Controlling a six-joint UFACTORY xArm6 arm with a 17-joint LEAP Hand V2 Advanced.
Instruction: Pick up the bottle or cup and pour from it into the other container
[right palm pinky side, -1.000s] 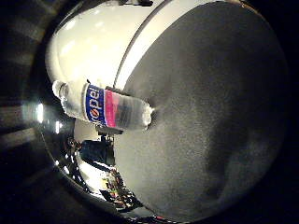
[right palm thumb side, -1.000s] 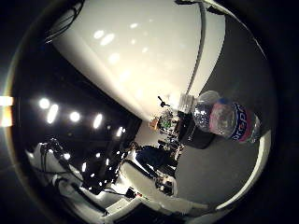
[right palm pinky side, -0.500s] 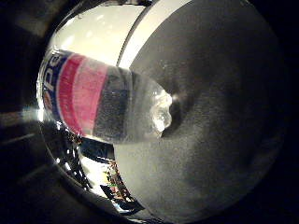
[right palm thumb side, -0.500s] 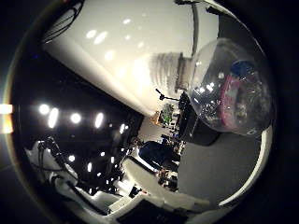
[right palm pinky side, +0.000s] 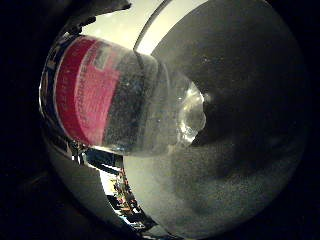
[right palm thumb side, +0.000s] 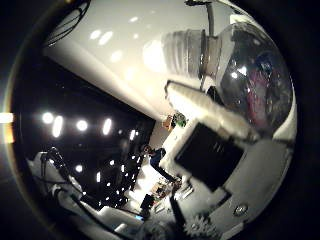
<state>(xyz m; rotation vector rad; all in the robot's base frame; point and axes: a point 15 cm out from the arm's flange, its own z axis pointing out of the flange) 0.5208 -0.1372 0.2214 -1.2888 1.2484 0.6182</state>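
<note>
A clear plastic bottle (right palm pinky side: 110, 100) with a pink and blue label stands on a grey table (right palm pinky side: 245, 150) and fills much of the little finger side palm view, close to the palm. In the thumb side palm view the bottle (right palm thumb side: 252, 80) shows with its pale cap end (right palm thumb side: 180, 50). My hand (right palm thumb side: 215, 150), white and black, has fingers (right palm thumb side: 205, 103) curled in against the bottle's side.
A white band (right palm pinky side: 150, 25) runs along the grey table's edge. A dark room with ceiling lights (right palm thumb side: 60, 122) and some equipment (right palm thumb side: 150, 170) lies beyond the table.
The bottle has grown larger in both views as the palm came close to it. My fingers have come into the thumb side view and curled against the bottle.
</note>
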